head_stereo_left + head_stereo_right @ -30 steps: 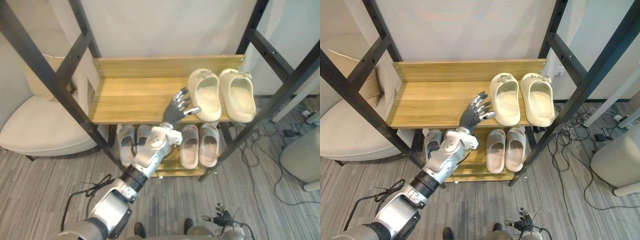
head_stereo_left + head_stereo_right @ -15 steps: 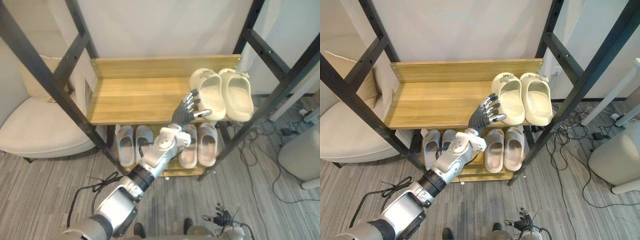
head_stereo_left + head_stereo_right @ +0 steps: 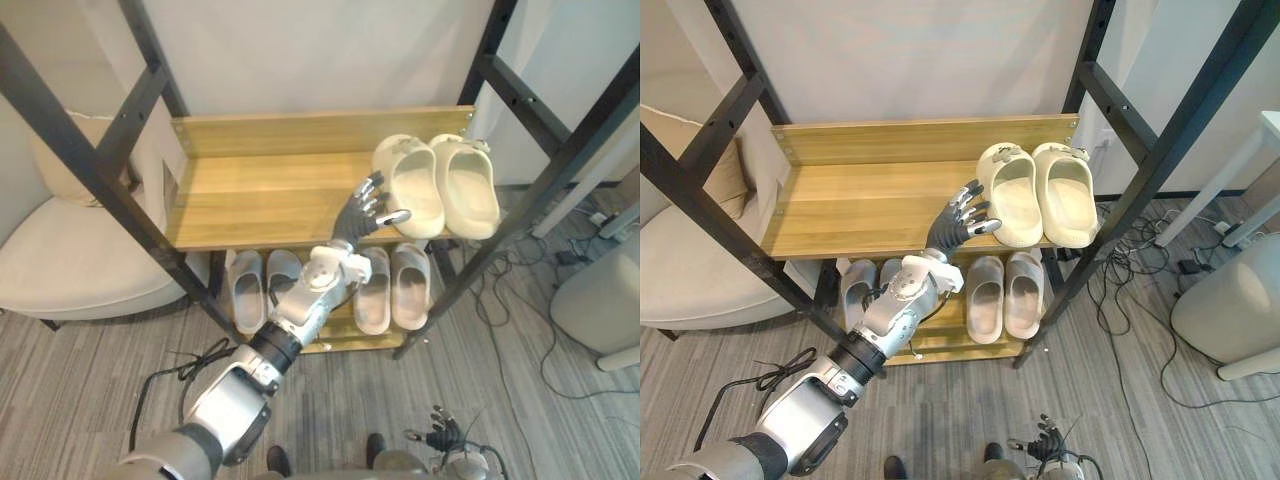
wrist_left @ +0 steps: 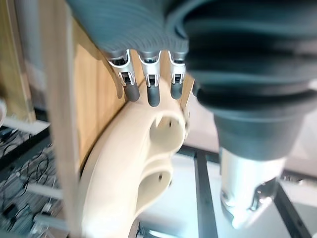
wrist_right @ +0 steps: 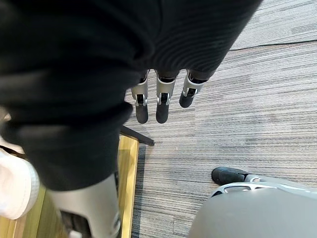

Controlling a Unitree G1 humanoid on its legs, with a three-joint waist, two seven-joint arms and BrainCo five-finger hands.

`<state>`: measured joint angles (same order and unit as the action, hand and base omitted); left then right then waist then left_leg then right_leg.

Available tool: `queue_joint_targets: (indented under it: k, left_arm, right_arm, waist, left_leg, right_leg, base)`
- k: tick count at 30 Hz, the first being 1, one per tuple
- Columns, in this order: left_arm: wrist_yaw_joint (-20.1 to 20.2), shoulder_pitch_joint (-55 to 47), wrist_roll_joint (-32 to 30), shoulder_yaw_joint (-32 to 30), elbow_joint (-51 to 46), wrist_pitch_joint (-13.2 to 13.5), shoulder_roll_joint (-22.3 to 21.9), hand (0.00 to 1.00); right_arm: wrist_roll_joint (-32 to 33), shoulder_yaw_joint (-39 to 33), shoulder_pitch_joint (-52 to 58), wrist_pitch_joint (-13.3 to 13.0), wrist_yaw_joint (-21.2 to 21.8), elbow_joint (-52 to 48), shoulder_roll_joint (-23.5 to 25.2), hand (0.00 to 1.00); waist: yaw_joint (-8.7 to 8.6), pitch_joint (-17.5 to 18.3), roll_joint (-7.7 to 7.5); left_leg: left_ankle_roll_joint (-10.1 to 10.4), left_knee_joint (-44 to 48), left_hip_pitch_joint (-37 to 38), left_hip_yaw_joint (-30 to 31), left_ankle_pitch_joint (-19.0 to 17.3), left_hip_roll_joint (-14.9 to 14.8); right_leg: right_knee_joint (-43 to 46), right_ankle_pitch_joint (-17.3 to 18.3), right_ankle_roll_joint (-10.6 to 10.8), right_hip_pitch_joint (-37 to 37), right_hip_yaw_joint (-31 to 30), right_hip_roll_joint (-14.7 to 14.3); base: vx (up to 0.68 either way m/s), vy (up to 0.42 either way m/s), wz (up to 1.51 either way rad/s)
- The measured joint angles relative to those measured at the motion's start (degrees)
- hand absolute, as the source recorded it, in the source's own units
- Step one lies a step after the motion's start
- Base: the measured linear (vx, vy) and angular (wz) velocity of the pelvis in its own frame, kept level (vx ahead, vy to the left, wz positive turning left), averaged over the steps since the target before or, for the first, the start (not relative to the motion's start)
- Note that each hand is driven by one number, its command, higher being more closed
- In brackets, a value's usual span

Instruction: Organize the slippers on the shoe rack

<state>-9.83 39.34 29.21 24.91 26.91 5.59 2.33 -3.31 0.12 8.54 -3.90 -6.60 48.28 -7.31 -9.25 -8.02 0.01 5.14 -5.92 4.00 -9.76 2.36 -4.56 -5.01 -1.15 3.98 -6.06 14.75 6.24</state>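
A pair of cream slippers lies at the right end of the wooden upper shelf (image 3: 260, 190), the left slipper (image 3: 412, 187) pressed against the right slipper (image 3: 467, 185). My left hand (image 3: 365, 212) reaches over the shelf's front edge, open, with its straight fingertips (image 4: 153, 94) against the left cream slipper's (image 4: 133, 173) side. On the lower shelf stand two pairs of grey slippers (image 3: 268, 287) (image 3: 392, 287). My right hand (image 5: 158, 99) hangs low over the carpet, fingers straight, holding nothing.
Black metal posts (image 3: 100, 170) (image 3: 540, 170) frame the rack on both sides. A cream armchair (image 3: 70, 250) stands to the left. Cables (image 3: 500, 290) lie on the carpet at the right, beside a white rounded object (image 3: 600, 310).
The camera has shifted. My left hand has pushed the left cream slipper a little to the right, so it now lies against its partner; the hand stays open at its side.
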Motion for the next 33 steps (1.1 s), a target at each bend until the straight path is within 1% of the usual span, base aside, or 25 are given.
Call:
queue_joint_targets:
  k: [3,6,9,10,11,12,14,15,16,18,19,24,27,28,31,33]
  left_arm:
    - [0.13,-0.85,0.00,-0.75,-5.98,-0.10,3.73,0.00]
    - [0.43,-2.85,0.03,-1.35,-11.88,0.18,5.51,0.00]
    - [1.87,-6.60,0.05,-1.21,-18.06,0.24,6.52,0.00]
    - [2.75,-9.14,0.06,-0.93,-21.45,0.32,7.48,0.00]
    - [3.50,-11.52,0.12,-0.58,-24.10,0.33,8.22,0.00]
    - [4.03,-12.66,0.17,-0.55,-25.11,0.35,8.45,0.00]
    - [5.86,-18.35,0.43,-0.26,-29.52,0.35,10.43,0.00]
    - [6.51,-19.50,0.57,-0.25,-30.17,0.35,10.65,0.00]
    - [7.68,-22.50,0.76,-0.42,-31.78,0.34,11.40,0.00]
    - [8.02,-25.10,0.69,-0.51,-33.35,0.36,11.92,0.00]
    - [8.80,-28.35,0.05,-1.12,-34.49,0.37,12.28,0.00]
    - [10.03,-40.79,-1.34,-6.13,-33.99,0.31,12.61,0.00]
    - [10.71,-46.37,-3.37,-8.15,-32.85,0.29,12.64,0.00]
    - [11.02,-47.12,-3.78,-8.42,-32.34,0.29,12.65,0.00]
    - [11.63,-50.74,-8.40,-10.22,-26.51,0.28,12.23,0.00]
    - [11.67,-51.62,-11.46,-11.84,-19.70,0.26,11.48,0.00]
  right_arm:
    - [0.04,0.16,-0.21,-0.01,0.85,0.00,-0.03,0.00]
    - [0.05,0.35,-0.22,-0.01,1.36,0.00,-0.11,0.00]
    - [0.05,0.42,-0.17,-0.01,1.72,0.01,-0.17,0.00]
    - [0.05,0.70,-0.23,-0.01,1.84,0.02,-0.35,0.00]
    - [0.05,0.72,-0.26,-0.03,1.97,0.03,-0.61,0.00]
    - [0.05,0.74,-0.29,-0.04,1.99,0.03,-0.60,0.00]
    - [0.05,1.17,-0.48,-0.04,2.03,0.03,-0.74,0.00]
    - [0.03,1.25,-0.46,-0.06,2.09,0.03,-0.77,0.00]
    - [0.02,1.29,-0.39,-0.06,2.14,0.07,-0.94,0.00]
    - [0.00,1.85,-0.36,-0.07,2.18,0.12,-1.21,0.00]
    - [-0.04,2.42,-0.37,-0.07,2.34,0.26,-1.54,0.00]
    - [-0.15,2.39,-1.10,-0.19,3.21,2.49,-1.40,0.00]
    - [-0.55,2.39,-1.10,-0.19,3.26,2.66,-1.29,0.00]
    - [-0.61,2.38,-1.11,-0.18,3.27,2.69,-1.28,0.00]
    - [-0.75,2.39,-1.19,-0.22,3.46,2.70,-0.15,0.00]
    - [-0.76,2.44,-1.42,-0.26,3.63,2.70,0.69,0.00]
  waist:
    - [0.29,0.00,0.00]
    - [1.27,0.00,0.00]
    - [2.02,0.01,0.01]
    - [2.76,0.01,0.02]
    - [3.13,0.04,0.06]
    - [3.25,0.06,0.10]
    - [3.71,0.13,0.08]
    - [3.83,0.19,0.05]
    - [4.46,0.33,0.03]
    - [5.07,0.35,-0.01]
    - [5.73,0.39,-0.01]
    - [7.04,1.57,-0.20]
    - [8.70,1.71,-0.34]
    - [8.88,1.79,-0.42]
    - [9.35,2.39,-0.82]
    - [9.65,2.67,-1.14]
  left_leg:
    - [-0.03,0.01,-0.01,1.15,0.03,0.08]
    - [-0.15,0.01,0.07,1.80,0.16,0.21]
    - [-0.17,0.01,0.16,2.56,0.35,0.30]
    - [-0.15,0.01,0.27,2.61,0.44,0.27]
    - [-0.14,0.01,0.49,2.63,0.44,0.24]
    - [-0.14,0.00,0.56,2.66,0.45,0.23]
    - [-0.16,-0.01,1.12,2.78,0.46,0.17]
    - [-0.16,-0.01,1.19,2.84,0.46,0.17]
    - [-0.16,-0.01,1.19,3.18,0.47,0.17]
    - [-0.17,-0.01,1.17,3.70,0.47,0.18]
    - [-0.17,-0.01,1.17,4.04,0.48,0.18]
    - [-0.16,0.01,1.14,4.29,0.47,0.22]
    - [-0.16,0.01,1.18,4.47,0.48,0.23]
    - [-0.17,0.01,1.20,4.52,0.49,0.23]
    - [-0.20,0.00,1.23,5.20,0.60,0.26]
    - [-0.21,-0.01,1.23,5.59,0.69,0.30]
  right_leg:
    - [0.01,0.06,0.05,-0.41,0.57,0.02]
    - [0.01,0.15,0.12,-0.94,1.28,0.12]
    - [0.01,0.35,0.08,-1.59,2.35,0.17]
    - [0.01,0.39,0.06,-1.81,2.51,0.15]
    - [0.04,0.43,0.03,-2.01,2.53,0.13]
    - [0.20,0.53,0.01,-2.03,2.55,0.13]
    - [1.24,1.23,-0.08,-1.98,2.65,0.22]
    - [1.38,1.35,-0.03,-1.92,2.73,0.25]
    - [1.60,1.53,-0.04,-1.92,3.05,0.28]
    - [1.60,1.54,-0.04,-1.97,3.17,0.26]
    - [1.60,1.57,-0.02,-2.06,3.28,0.25]
    - [1.60,1.73,0.08,-2.29,3.40,0.21]
    - [1.67,1.73,0.09,-2.35,3.43,0.21]
    - [1.68,1.75,0.07,-2.38,3.44,0.21]
    - [2.43,2.30,0.09,-2.34,3.59,0.25]
    - [3.32,3.11,0.17,-2.15,3.80,0.43]
  base:
    - [0.00,0.000,0.11]
    - [-0.01,0.005,0.13]
    - [-0.02,0.003,0.19]
    - [-0.02,0.006,0.07]
    - [-0.03,0.009,0.04]
    - [0.00,0.000,0.00]
    - [-0.03,0.007,0.02]
    - [-0.04,0.005,0.05]
    - [-0.03,0.003,0.07]
    - [-0.02,0.000,0.06]
    - [0.00,-0.002,0.04]
    - [0.01,0.000,0.05]
    - [0.00,0.000,0.00]
    - [0.00,0.000,0.00]
    - [-0.02,0.002,0.09]
    - [-0.02,-0.001,0.10]
